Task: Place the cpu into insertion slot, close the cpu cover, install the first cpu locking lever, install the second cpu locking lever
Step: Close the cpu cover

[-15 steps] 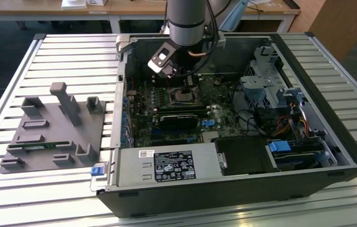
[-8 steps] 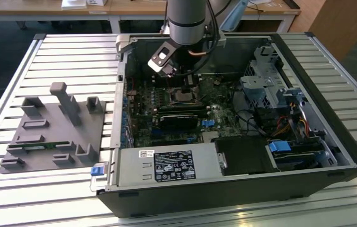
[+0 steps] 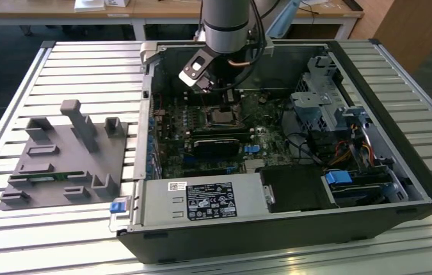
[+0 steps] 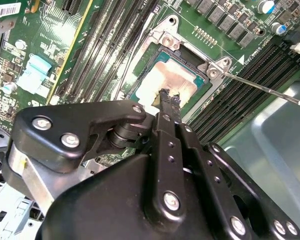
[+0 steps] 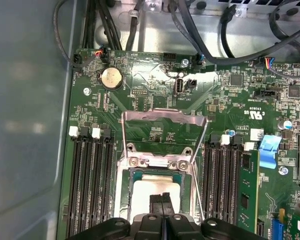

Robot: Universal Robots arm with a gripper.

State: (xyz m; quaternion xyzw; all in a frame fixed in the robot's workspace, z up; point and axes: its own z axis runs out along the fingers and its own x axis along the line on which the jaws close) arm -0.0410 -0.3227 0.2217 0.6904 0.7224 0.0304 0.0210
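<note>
We judge the first step done. The cpu (image 5: 140, 192) lies flat in the insertion slot (image 4: 186, 55) with its dull metal top facing up. It sits mid-way across the motherboard (image 5: 155, 95), inside the open computer case (image 3: 277, 235) on the slatted surface (image 3: 86, 63).

The other three steps look undone to us. The cpu cover (image 5: 165, 116) is flipped back on its hinge. Through its window we see bare green board rather than the chip, so it is not yet closed. One locking lever (image 4: 260, 89) sticks out free as a thin rod, unlatched. We cannot make out the second lever with any certainty.

The pincer (image 5: 162, 201) hangs just above the chip, its two fingers pressed together with nothing between them. We cannot tell whether the tips touch the metal top.

As for writing, we see these items:
- A large label (image 3: 209, 201) with dense dark print and small symbols sits on the power supply.
- A small white barcode sticker (image 3: 176, 185) sits just left of that label.
- White silk-screened lettering (image 5: 252, 112) is printed on the board beside the cover.
- Another barcode sticker (image 4: 5, 10) sits at the board's edge in the second wrist view.

We leave all this print unquoted.
</note>
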